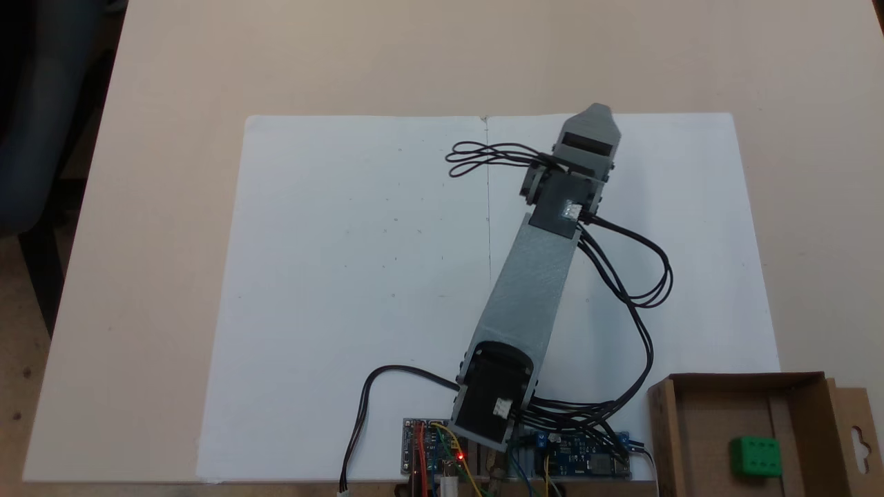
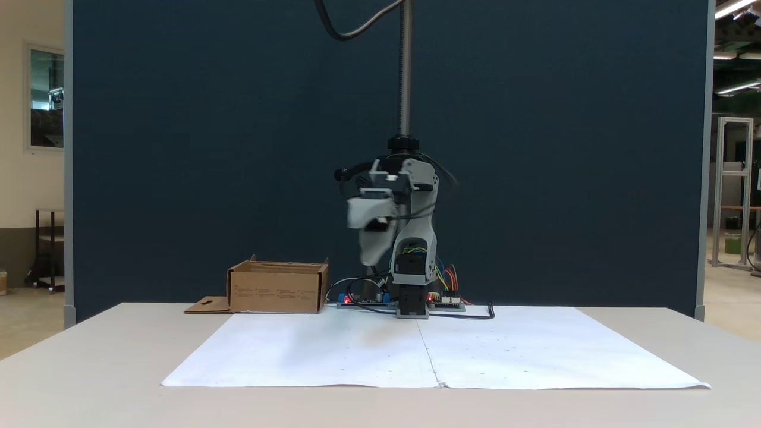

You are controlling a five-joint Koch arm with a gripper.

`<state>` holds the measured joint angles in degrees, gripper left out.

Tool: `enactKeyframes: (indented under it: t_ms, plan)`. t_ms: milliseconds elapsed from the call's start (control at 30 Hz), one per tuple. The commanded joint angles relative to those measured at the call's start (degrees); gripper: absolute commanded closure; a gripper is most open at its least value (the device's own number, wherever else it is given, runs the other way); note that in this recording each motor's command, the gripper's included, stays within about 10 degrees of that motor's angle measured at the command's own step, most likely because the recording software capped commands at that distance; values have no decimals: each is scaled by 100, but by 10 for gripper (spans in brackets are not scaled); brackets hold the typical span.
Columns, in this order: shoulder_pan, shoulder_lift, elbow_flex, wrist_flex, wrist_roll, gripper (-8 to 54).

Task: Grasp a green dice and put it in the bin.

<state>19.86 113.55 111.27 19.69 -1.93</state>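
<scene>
Green dice point(image 1: 756, 456) lay inside the bin point(image 1: 794, 407) — at about 4 o'clock from the arm's base in a fixed view. Gripper point(image 2: 370, 258) hung above the white paper point(image 1: 359, 276), well apart from both — jaw spread could not be told.

dice point(image 1: 756, 456) in bin point(image 1: 718, 386) — bin on table point(image 1: 173, 241)

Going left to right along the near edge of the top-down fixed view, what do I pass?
Black cable → circuit boards at the arm's base → cardboard bin → green dice inside it → bin's slotted flap.
</scene>
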Motion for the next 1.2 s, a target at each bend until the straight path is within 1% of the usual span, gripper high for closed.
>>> enactKeyframes:
  t_ms: [0,100,233,533,733,1167]
  plan:
    - [-308,378,308,-930,-299,24]
    - [-861,694,1151,-1580,-299,25]
    - [-1529,1063,1890,-2389,-272,24]
    - [-1916,2101,2918,-4041,-237,22]
    - [-1916,2250,3463,-5078,-26,18]
    - [-1916,2259,5757,-7486,-9,19]
